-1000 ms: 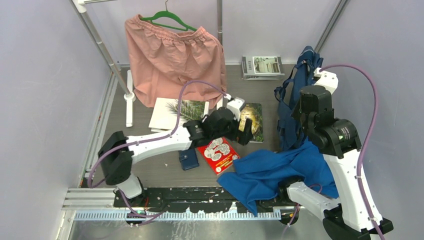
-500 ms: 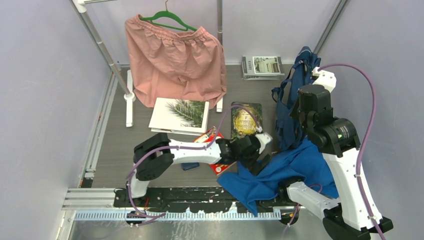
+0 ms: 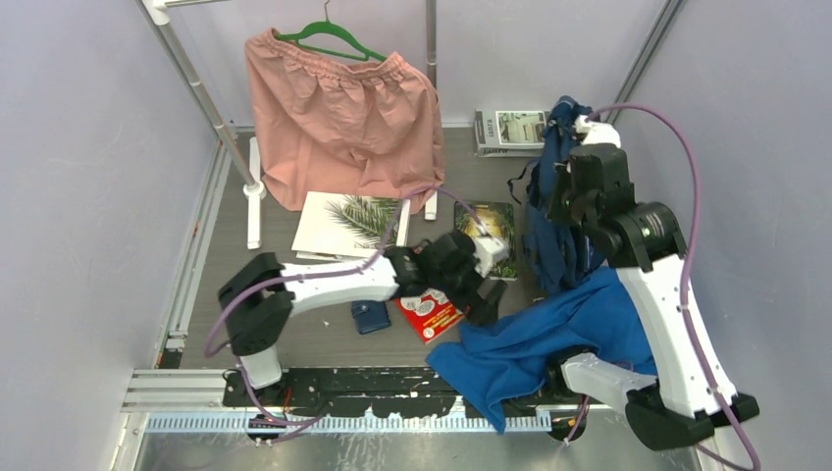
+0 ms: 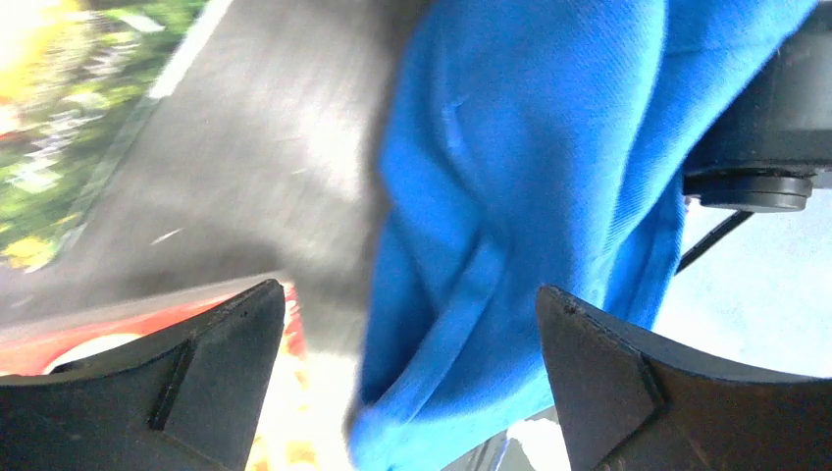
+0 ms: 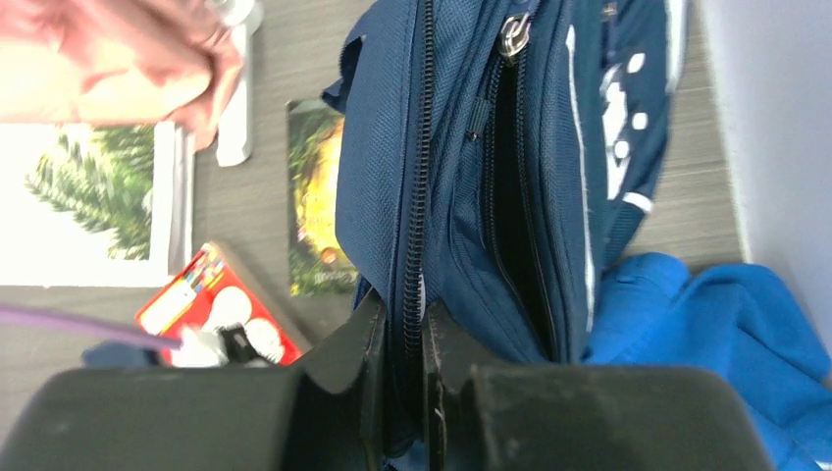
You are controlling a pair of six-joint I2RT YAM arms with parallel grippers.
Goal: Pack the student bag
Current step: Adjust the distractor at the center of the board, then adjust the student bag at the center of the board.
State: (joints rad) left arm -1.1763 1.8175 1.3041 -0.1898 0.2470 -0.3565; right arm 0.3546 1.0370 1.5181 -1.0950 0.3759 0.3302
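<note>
The student bag [image 3: 551, 235], navy with white dots and stripes, hangs upright at the right of the table. My right gripper [image 3: 569, 149] is shut on it at the top. The right wrist view shows the jaws [image 5: 402, 319] pinching the bag's zipper edge [image 5: 420, 177], beside a dark open slot [image 5: 510, 196]. My left gripper [image 3: 489, 297] stands wide open, low over the table at the left edge of a royal-blue cloth [image 3: 549, 334]. In the left wrist view that cloth [image 4: 520, 196] fills the space ahead of the open gripper [image 4: 412, 383], untouched.
A red booklet [image 3: 430, 312], small navy wallet [image 3: 371, 316], green book [image 3: 495, 228] and palm-leaf book [image 3: 348, 224] lie mid-table. A pink garment [image 3: 343, 118] hangs on a rack at the back. Magazines [image 3: 510, 130] are stacked at the back right. Walls close both sides.
My left arm swung from over the green book down to the blue cloth's edge, gripper still open. My right arm carried the bag's top leftward and farther back.
</note>
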